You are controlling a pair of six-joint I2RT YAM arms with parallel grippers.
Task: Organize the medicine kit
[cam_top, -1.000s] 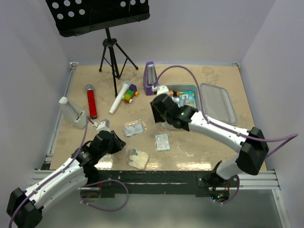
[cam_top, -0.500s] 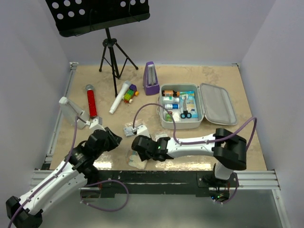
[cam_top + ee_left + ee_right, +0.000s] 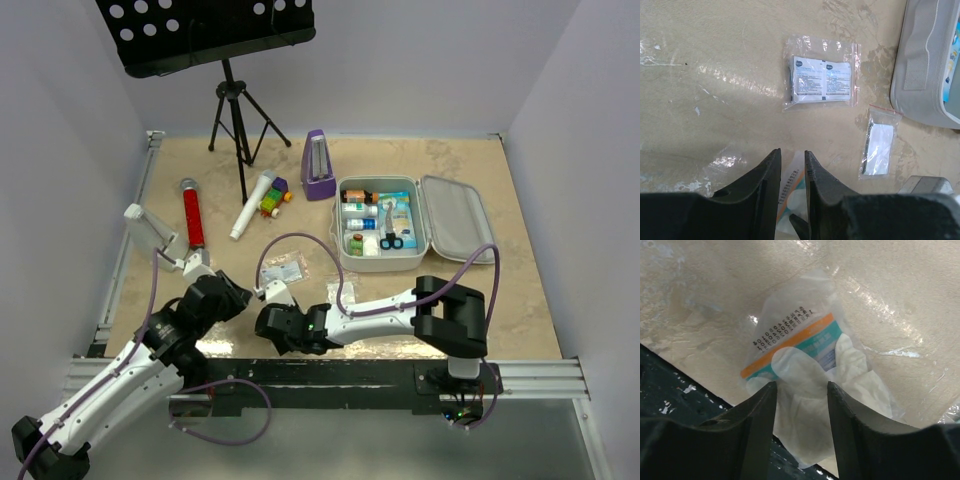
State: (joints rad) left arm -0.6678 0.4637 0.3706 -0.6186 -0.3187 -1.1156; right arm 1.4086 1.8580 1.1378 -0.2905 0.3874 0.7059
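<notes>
Finding 1: position change. A second ago my right arm stood over the medicine kit (image 3: pixel 384 263) at the far right and masked most of it. It has since swung to the near centre, and my right gripper (image 3: pixel 801 387) now hangs directly above the bagged gloves (image 3: pixel 805 355) at the near edge of the table (image 3: pixel 450 160).

Finding 2: right gripper state. The jaws are about half open, both fingers over the glove bag. They hold nothing. From the wrist view I cannot tell whether the fingertips touch the plastic.

Finding 3: left gripper (image 3: pixel 791 152). It has drawn back slightly toward the near left. The jaws are parted only by a narrow slit, with nothing gripped. A strip of the glove bag shows through the gap, lying below.

Finding 4: the kit. It sits at the far right, lid folded flat to its right, and is now in full sight. Small bottles and blue-handled scissors (image 3: pixel 392 240) are already in the tray.

Finding 5: outstanding items. The bag of sachets (image 3: pixel 821 80) and the small zip bag (image 3: pixel 879 150) lie loose between the grippers and the kit.

Assessment: the shift away from the kit suggests a fresh pick, with the gloves the likely next item. The film is thin and slack, so a shallow pinch may slip. By my judgement, three items remain to be packed.
</notes>
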